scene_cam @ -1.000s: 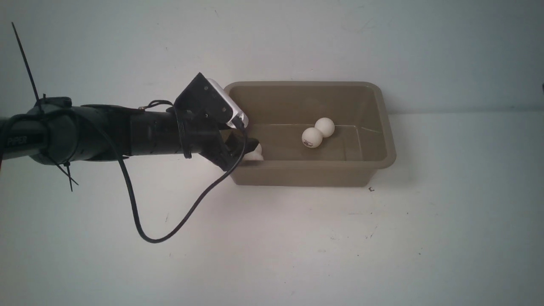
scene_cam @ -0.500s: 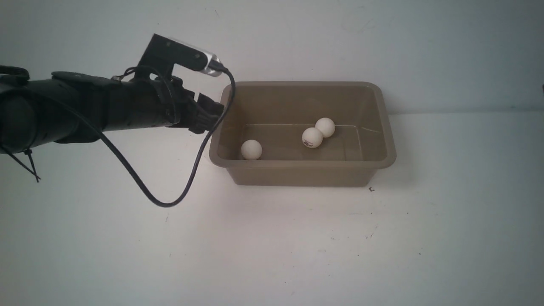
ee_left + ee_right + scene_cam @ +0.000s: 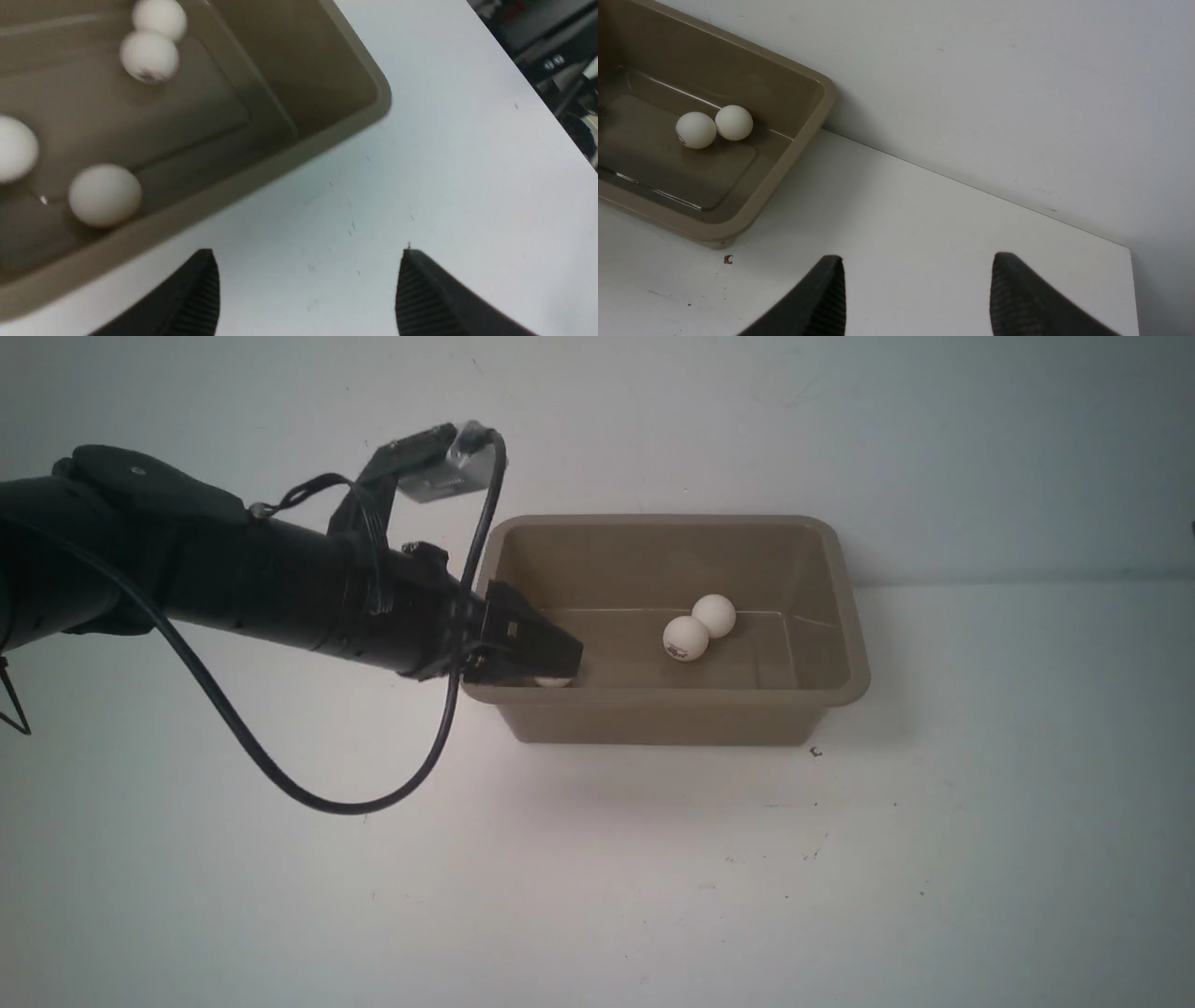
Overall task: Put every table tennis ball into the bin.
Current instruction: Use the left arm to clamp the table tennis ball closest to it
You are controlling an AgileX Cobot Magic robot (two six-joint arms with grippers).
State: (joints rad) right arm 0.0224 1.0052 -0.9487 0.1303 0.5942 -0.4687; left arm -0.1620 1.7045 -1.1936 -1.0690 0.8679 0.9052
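- Left hand (image 3: 534, 653): just left of centre in the front view, tipped down over the near-left corner of the bin (image 3: 845, 616). Its fingers (image 3: 196, 298) are spread wide with nothing between them. Its wrist camera shows only bare tabletop (image 3: 467, 140) in the gap.
- Right hand (image 3: 919, 258): outside the front view. Its own camera shows it spread and empty above the tabletop, well off a bin corner.
- Balls (image 3: 149, 57): the left wrist camera shows four, all on the bin floor.
- A touching pair (image 3: 686, 638) sits right of centre frame, well apart from the left hand.
- The other two lie at the end below the left hand. In the front view only a sliver of the near ball (image 3: 553, 682) shows under the fingertips.
- Other balls: none in any view. One may be behind the left arm (image 3: 233, 579); can't tell.
- Handling, my read: very light, hollow, with a thin stiff shell and a smooth skin. They roll at a nudge and dent if crushed.
- Grip: pinch across the widest part with light squeeze. Off-centre and it will likely squirt out.
- Risk: a low pass over the bin could knock the near ball about. Nothing is in reach to grab unless another one turns up.
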